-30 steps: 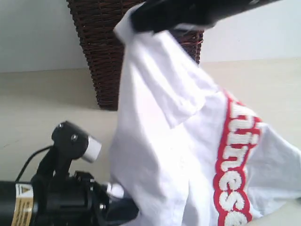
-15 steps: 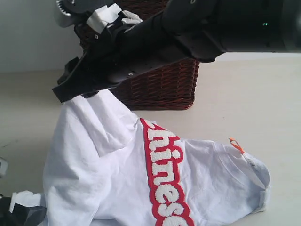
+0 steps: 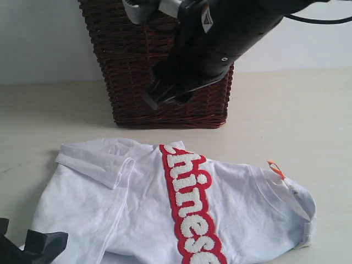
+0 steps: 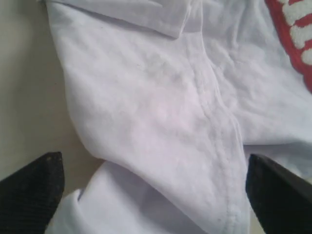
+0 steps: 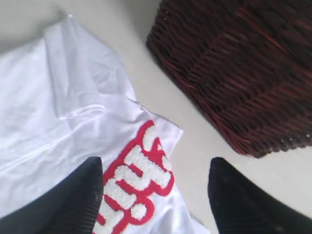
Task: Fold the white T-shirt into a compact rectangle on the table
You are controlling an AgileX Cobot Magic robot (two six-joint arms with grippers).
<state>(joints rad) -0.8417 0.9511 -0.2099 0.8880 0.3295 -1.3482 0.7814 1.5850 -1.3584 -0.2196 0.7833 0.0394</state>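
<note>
- Two grippers are in view; both stand open and hold nothing.
- Status of the left gripper (image 4: pixel 156 192): the jaws are spread wide, with one black fingertip (image 4: pixel 31 190) on each side of a rumpled stretch of the white T-shirt (image 3: pixel 137 209). The cloth between the tips is not clamped. Whether the tips touch it cannot be told.
- Status of the right gripper (image 5: pixel 161 200): the jaws are part open and empty. It is raised above the table (image 3: pixel 308 110), in front of the basket (image 3: pixel 132 66).
- Position of the white T-shirt: it lies spread on the table in front of the basket, near it but apart. A strip of bare tabletop separates the two.
- Position of the lettering (image 3: pixel 190 209): fuzzy white characters edged in red form a band across the shirt. The band starts at the edge nearest the basket and leads away from it.
- Position of the bottom hem's corner: it is folded over onto the shirt body, at the edge nearest the basket.
- Position of the orange tag (image 3: pixel 276 169): it stands at the neck opening, at the end of the shirt farthest from the folded hem corner.
- Cloth condition: creased, with uneven edges.
</note>
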